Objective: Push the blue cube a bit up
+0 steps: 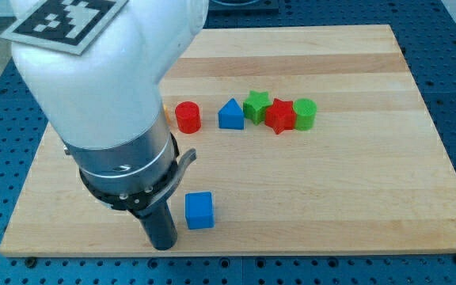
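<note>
The blue cube (pixel 199 210) lies on the wooden board (pixel 355 182) near the view's bottom, left of centre. My tip (pixel 163 246) is the lower end of the dark rod, just left of the cube and slightly below it, with a small gap between them. The arm's white and black body hides much of the board's left side.
A row of blocks lies across the board's middle: a red cylinder (pixel 188 117), a blue triangular block (pixel 230 115), a green star (pixel 256 105), a red star (pixel 279 117) and a green cylinder (pixel 304 114). A sliver of an orange block (pixel 167 113) shows beside the arm.
</note>
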Controlling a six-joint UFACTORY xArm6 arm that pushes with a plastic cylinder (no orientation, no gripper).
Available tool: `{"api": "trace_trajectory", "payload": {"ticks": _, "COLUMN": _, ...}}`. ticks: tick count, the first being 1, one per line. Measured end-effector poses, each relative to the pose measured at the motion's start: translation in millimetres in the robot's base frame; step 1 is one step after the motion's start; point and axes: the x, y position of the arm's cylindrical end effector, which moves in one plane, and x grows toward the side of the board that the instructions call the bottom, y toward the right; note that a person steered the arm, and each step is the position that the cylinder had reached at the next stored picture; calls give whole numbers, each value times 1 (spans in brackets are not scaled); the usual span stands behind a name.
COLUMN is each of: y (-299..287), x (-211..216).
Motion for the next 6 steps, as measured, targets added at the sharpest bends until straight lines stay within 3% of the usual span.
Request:
{"api": "trace_trajectory", "payload": {"ticks": 2, "y": 54, "x": -6}}
{"api": "trace_trajectory", "payload": {"ticks": 4, "y": 49, "x": -62}}
{"api": "trace_trajectory", "payload": {"ticks": 6, "y": 123, "x": -61}}
